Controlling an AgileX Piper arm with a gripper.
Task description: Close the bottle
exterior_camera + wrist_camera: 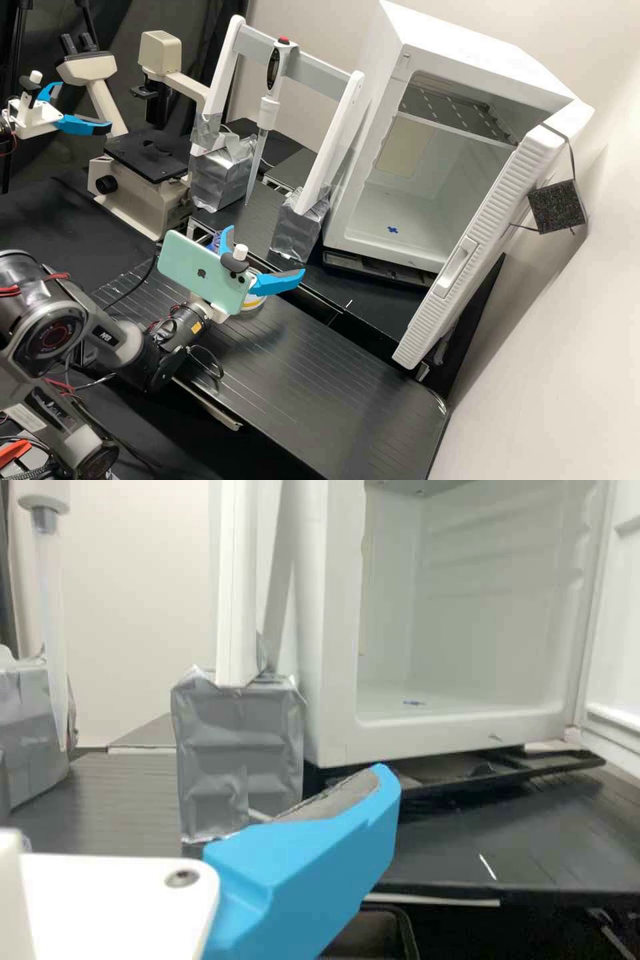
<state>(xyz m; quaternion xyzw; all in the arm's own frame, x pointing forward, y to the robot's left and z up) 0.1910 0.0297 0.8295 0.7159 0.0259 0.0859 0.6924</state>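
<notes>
One bottle (254,301): apparently the round, yellow-banded container on the desk (320,373), mostly hidden behind phone (199,272) and gripper (267,251).
Gripper: fingers wide apart, nothing held.
Pipette (268,112): upright in stand (223,70).
White cabinet (493,63): door open.

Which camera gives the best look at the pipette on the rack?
The high view: it shows the pipette from its red button down to its tip, hanging at the grey crossbar. The wrist view shows its lower end and tip, larger.

Bright, diffuse light, perhaps from overhead; pale glare on black bench (333,373).
</notes>
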